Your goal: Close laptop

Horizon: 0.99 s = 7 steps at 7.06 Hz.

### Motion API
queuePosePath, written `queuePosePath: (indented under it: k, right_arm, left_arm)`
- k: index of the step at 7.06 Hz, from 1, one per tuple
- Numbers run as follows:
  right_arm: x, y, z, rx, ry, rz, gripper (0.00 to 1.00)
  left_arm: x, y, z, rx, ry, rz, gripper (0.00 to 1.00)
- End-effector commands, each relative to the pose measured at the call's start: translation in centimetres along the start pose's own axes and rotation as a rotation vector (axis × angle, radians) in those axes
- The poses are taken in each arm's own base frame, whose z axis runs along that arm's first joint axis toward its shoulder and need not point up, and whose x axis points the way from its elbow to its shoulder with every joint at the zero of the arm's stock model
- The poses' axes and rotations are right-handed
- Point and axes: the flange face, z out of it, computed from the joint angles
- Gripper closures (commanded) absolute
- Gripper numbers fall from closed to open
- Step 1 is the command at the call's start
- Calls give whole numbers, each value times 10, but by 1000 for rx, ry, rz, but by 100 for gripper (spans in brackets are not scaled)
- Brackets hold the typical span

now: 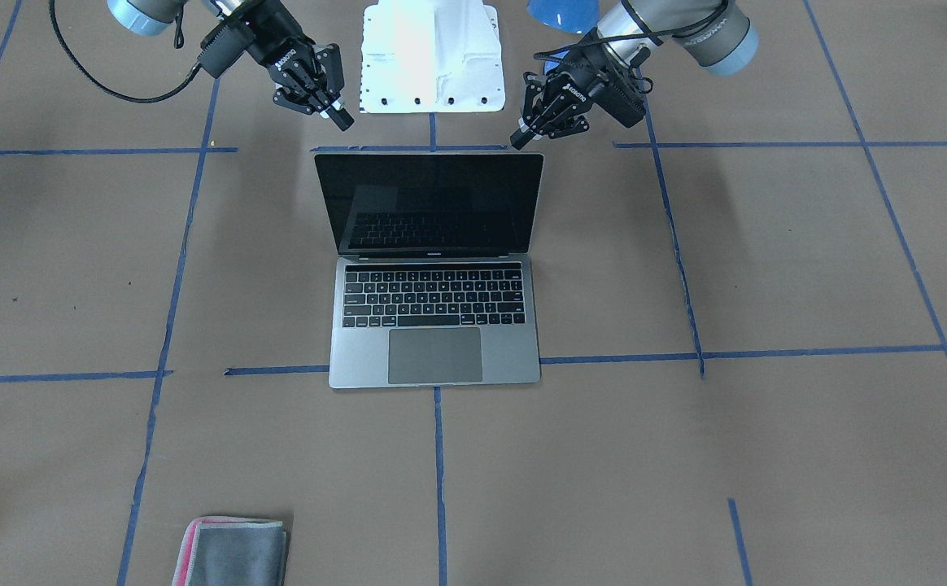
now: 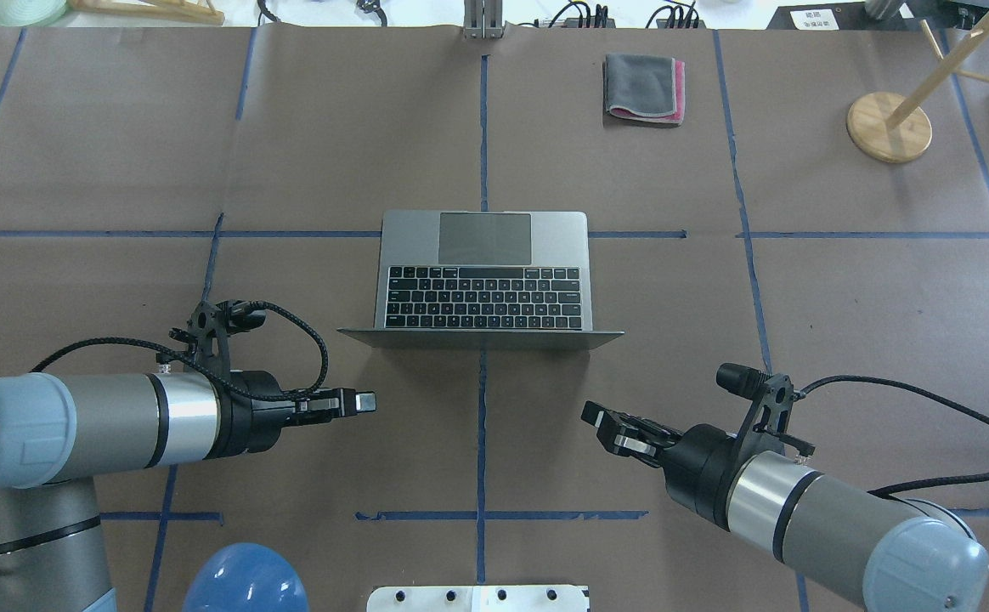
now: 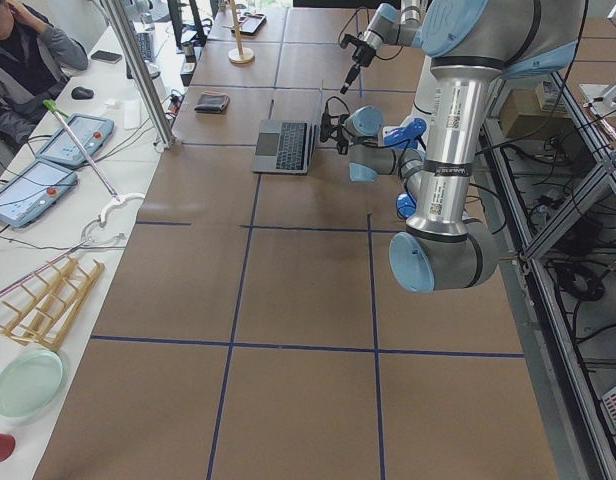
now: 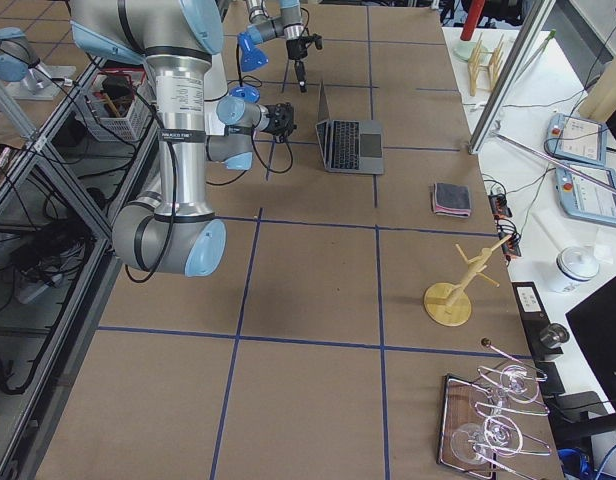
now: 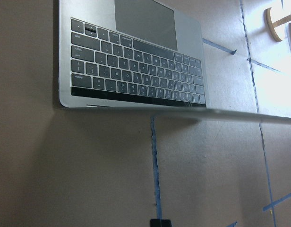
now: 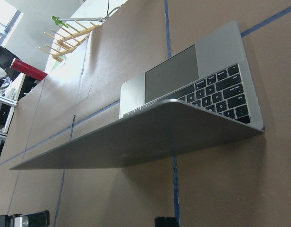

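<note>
- slim space-grey metal laptop (image 1: 434, 325) stands open at the centre of the brown paper-covered table (image 1: 766, 268), lid towards the robot.
- black two-finger left gripper (image 1: 520, 138): fingers together, empty, raised behind one lid corner.
- black two-finger right gripper (image 1: 343, 120): fingers together, empty, behind the other corner.

Bare counter runs between the laptop's (image 2: 486, 272) raised lid and the robot-side edge, where the left end effector (image 2: 364, 401) and right end effector (image 2: 603, 422) hang apart from it. A cloth (image 2: 643, 87) near the far edge and a stand (image 2: 889, 126) toward the far right corner sit well apart from it.
</note>
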Motion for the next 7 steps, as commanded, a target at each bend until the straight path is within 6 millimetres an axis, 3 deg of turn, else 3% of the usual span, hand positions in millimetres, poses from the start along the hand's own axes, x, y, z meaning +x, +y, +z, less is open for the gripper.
queuePosePath:
  k: [1,4,7]
  right_arm:
    - [-2,-3,6,59,0,4,100]
    - [7,-6,13,99,38,-14,100]
    - [11,-23,18,137,49,-16,100]
  left_arm:
    - [4,-3,3,26,6,-5,100]
    - [9,-5,5,37,13,-6,100]
    - [9,-9,5,66,9,-6,100]
